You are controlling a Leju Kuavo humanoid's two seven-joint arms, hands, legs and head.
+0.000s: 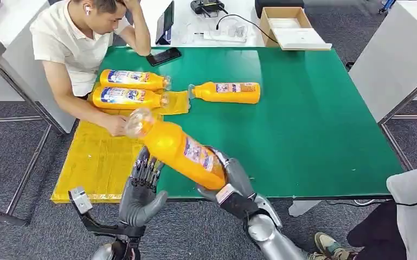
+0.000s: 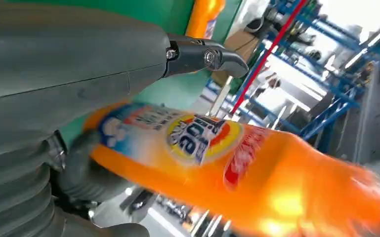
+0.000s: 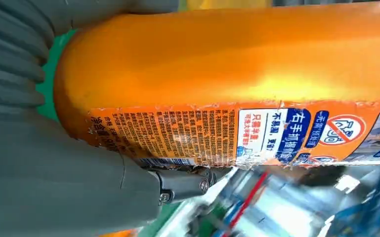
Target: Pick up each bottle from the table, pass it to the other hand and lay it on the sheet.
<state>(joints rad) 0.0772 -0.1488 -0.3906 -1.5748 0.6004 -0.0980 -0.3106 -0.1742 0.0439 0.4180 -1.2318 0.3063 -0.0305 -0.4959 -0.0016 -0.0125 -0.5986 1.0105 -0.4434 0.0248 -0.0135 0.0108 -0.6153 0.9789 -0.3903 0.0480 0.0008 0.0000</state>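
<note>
The right hand [image 1: 225, 181] grips the base end of an orange detergent bottle [image 1: 180, 150], fingers wrapped round its lower body. The bottle is held clear of the green tabletop [image 1: 314, 124] at the near edge, tilted, with its clear cap end pointing far-left. The left hand [image 1: 143, 187] stands just beside the bottle's near-left flank, fingers spread and upright, holding nothing; whether the fingertips touch the bottle cannot be told.

The bottle appears to be glossy moulded plastic, rounded in section, with a printed paper-like label wrinkled along its edge in the right wrist view. Judged full, it is likely fairly heavy and stiff, and the smooth wall is probably slippery. The sounder hold for the receiving hand looks to be the mid-body on the label, near the balance point, not the narrow cap end.

Two more bottles [image 1: 130, 89] lie on the yellow sheet [image 1: 97, 162] at far left, a third [image 1: 228, 92] on the tabletop. A person's hand [image 1: 116, 124] rests on the sheet.
</note>
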